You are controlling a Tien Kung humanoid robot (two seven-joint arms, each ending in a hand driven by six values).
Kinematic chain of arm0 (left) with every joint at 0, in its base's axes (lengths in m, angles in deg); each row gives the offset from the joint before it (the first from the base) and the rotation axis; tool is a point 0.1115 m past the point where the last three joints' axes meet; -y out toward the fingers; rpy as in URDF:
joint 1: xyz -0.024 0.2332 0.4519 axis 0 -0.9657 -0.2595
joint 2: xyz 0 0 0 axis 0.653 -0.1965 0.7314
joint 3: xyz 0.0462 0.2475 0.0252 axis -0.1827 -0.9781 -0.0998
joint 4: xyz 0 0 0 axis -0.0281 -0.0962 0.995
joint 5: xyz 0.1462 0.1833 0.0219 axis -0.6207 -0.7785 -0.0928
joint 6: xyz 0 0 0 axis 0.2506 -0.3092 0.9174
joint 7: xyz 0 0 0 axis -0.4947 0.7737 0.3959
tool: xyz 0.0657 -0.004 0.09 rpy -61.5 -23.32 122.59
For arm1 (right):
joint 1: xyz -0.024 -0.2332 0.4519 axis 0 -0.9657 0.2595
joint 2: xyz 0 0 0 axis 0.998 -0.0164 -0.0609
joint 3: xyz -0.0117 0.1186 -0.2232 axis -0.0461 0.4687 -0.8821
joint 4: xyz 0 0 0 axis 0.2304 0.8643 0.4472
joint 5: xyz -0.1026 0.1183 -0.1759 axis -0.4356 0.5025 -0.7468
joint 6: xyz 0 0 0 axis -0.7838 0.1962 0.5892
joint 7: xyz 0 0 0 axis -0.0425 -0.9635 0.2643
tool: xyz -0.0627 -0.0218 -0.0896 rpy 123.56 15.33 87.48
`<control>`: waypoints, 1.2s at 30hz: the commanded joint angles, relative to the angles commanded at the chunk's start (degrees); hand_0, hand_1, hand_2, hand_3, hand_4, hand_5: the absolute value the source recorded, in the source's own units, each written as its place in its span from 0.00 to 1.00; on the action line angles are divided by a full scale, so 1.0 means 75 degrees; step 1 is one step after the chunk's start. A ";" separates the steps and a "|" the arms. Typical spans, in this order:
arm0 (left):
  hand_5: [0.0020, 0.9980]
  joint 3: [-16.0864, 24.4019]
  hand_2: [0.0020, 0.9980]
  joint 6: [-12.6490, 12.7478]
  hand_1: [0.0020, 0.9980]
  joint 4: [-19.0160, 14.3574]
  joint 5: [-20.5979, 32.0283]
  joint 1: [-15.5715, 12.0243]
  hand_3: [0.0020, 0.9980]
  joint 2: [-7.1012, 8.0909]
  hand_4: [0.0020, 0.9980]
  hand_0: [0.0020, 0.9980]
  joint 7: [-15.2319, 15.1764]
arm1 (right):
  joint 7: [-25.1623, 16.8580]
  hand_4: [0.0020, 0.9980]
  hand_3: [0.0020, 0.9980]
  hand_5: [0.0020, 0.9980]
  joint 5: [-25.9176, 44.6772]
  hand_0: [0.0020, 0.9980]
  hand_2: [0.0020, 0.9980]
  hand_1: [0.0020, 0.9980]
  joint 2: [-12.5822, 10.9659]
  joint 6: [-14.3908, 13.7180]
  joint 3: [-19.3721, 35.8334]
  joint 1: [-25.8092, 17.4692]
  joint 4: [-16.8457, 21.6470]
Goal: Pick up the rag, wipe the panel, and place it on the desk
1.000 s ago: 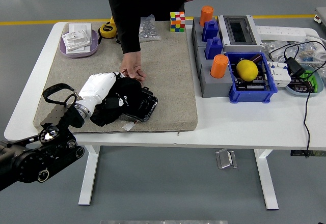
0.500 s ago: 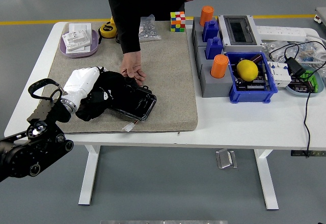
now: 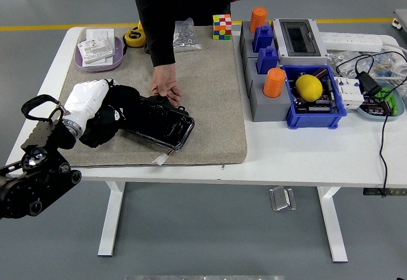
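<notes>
A white desk (image 3: 305, 153) is seen from above, with a tan mat (image 3: 210, 89) laid over its left and middle part. At the far side a person in dark clothes (image 3: 172, 0) is standing, and one hand (image 3: 165, 89) is pressed down on the far edge of a black panel (image 3: 162, 122), which lies flat on the near part of the mat, about midway from left to right. From the left edge of the picture the black left arm (image 3: 35, 178) is brought in over the desk's near-left corner. The left robot hand (image 3: 86, 102) (white-backed) is laid on a black rag (image 3: 108, 118), its fingers curled into the cloth; the rag is bunched on the mat, touching the panel's left end. A small white connector (image 3: 160, 160) lies on the mat just near the panel. At the right, a blue bin (image 3: 316, 116) holds a yellow ball (image 3: 308, 87), and an orange cup (image 3: 273, 83) stands on grey blocks (image 3: 264, 105) beside it. A colour cube (image 3: 221, 27) is set at the mat's far edge, and a purple tray (image 3: 98, 49) at the far left.
</notes>
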 joint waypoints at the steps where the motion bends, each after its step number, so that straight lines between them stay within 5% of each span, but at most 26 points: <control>1: 0.00 0.0038 0.47 0.0006 0.36 0.0023 -0.0011 -0.0002 0.29 0.0006 0.00 0.25 -0.0008 | -0.0001 0.98 0.58 0.53 0.0003 0.72 0.66 0.59 0.0001 -0.0001 0.0001 -0.0001 0.0001; 14: 0.00 0.0200 0.47 0.0040 0.36 0.0265 -0.0018 -0.0013 0.28 0.0027 0.00 0.24 -0.0049 | 0.0000 0.98 0.58 0.53 0.0011 0.72 0.66 0.59 -0.0011 0.0006 0.0003 0.0006 0.0002; 36: 0.00 -0.0418 0.46 -0.0103 0.36 -0.0732 -0.0064 -0.0017 0.28 -0.0207 0.00 0.24 0.0109 | -0.0002 0.99 0.58 0.53 0.0036 0.72 0.66 0.59 -0.0059 0.0030 -0.0022 0.0014 0.0009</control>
